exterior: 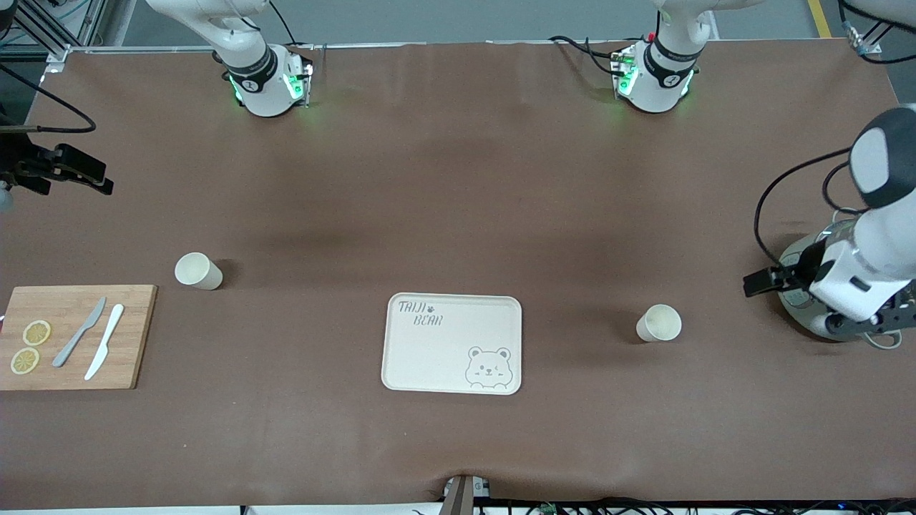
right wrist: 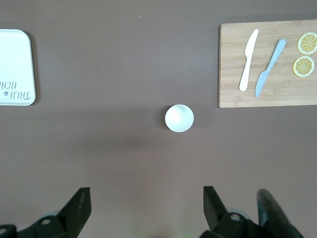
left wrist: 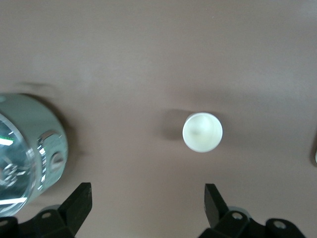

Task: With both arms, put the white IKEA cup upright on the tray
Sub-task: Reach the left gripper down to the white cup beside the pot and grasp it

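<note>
Nothing is done yet: we hold the left end effector [left wrist: 147, 201] and right end effector [right wrist: 146, 204] spread open above two white cups [exterior: 658, 322] [exterior: 197, 271] at mid-frame, the tray [exterior: 429, 357] at lower centre bare.

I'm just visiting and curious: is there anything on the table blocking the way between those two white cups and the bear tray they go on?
Nothing visible. Bare table lies between the tray and each cup. The cutting board sits off that line. Left gripper and right gripper hang open over their cups.

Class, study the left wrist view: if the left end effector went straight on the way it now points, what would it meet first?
Probably the brown table. The left end effector points down with fingers open; the white cup lies just off its centre line, though depth is unclear.
</note>
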Robot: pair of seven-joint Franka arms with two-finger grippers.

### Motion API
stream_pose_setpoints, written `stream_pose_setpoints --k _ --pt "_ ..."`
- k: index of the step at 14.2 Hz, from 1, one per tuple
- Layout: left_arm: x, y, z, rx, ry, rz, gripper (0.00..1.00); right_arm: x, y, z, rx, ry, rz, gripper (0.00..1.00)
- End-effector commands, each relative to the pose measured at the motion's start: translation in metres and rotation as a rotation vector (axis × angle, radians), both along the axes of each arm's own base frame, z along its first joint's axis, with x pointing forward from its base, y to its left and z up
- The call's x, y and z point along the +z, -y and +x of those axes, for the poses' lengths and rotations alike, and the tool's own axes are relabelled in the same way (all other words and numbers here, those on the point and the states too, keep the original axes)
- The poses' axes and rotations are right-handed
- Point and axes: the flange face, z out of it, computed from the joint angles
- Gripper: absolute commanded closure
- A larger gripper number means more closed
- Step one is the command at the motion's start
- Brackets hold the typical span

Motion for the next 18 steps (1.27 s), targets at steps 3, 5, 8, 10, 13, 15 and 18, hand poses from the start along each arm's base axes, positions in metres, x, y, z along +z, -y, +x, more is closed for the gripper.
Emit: stream_pose_setpoints --k 3,5,8,10,13,15,18 --pt "-0.079 0.025 0.001 -0.013 0.025 -0.002 0.00 -0.012 0.007 0.018 -0.009 0.018 -0.022 0.00" --pt "-0.114 0.044 -0.007 0.028 0.052 -0.011 0.00 -0.026 -0.001 0.035 0.010 0.043 -0.020 0.00" --pt "-0.159 0.050 -0.018 0.038 0.078 -0.021 0.10 -0.027 0.005 0.036 -0.008 0.047 -0.009 0.00" --pt "-0.179 0.050 -0.022 0.040 0.055 -0.021 0.21 -0.034 0.007 0.039 -0.008 0.038 -0.010 0.00" --pt "-0.202 0.047 -0.024 0.040 0.035 -0.018 0.30 -0.050 -0.003 0.047 0.011 0.013 -0.028 0.00" --pt "-0.212 0.047 -0.023 0.038 0.035 -0.019 0.36 -0.080 0.002 0.061 0.008 -0.020 -0.037 0.00" --pt "-0.229 0.051 -0.022 0.032 0.032 -0.022 0.67 -0.105 0.011 0.069 -0.002 -0.058 -0.047 0.00"
